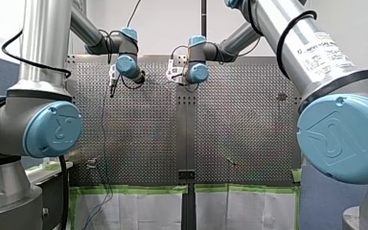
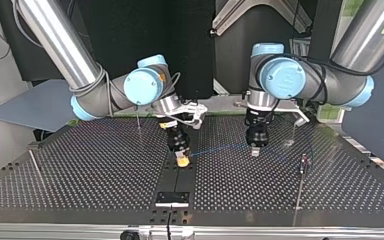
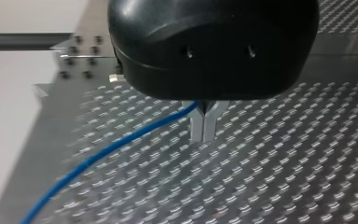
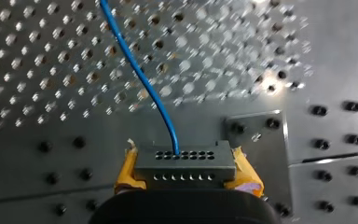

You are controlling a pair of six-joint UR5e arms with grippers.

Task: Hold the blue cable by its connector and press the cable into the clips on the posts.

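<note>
So my right pincer has its yellow pads clamped on either side of the grey connector, the little block with the rows of holes. The blue cable comes out of one of those holes and runs away over the perforated bench.

In the top view you can see the cable stretched between the two pincers, just above the bench near its middle seam. The right pincer is at one end and my left pincer is at the other.

From the left wrist camera, the left pincer has its metal fingers closed, tips pressed together. The cable goes in right where they fork just above the tips, so it looks caught there, and from there it trails off across the bench.

A thin post with a dark clip on top stands at the top view's right, near the left pincer but apart from it. The cable isn't touching that clip. Another thin post stands way over at the view's left, well apart from both pincers.
</note>
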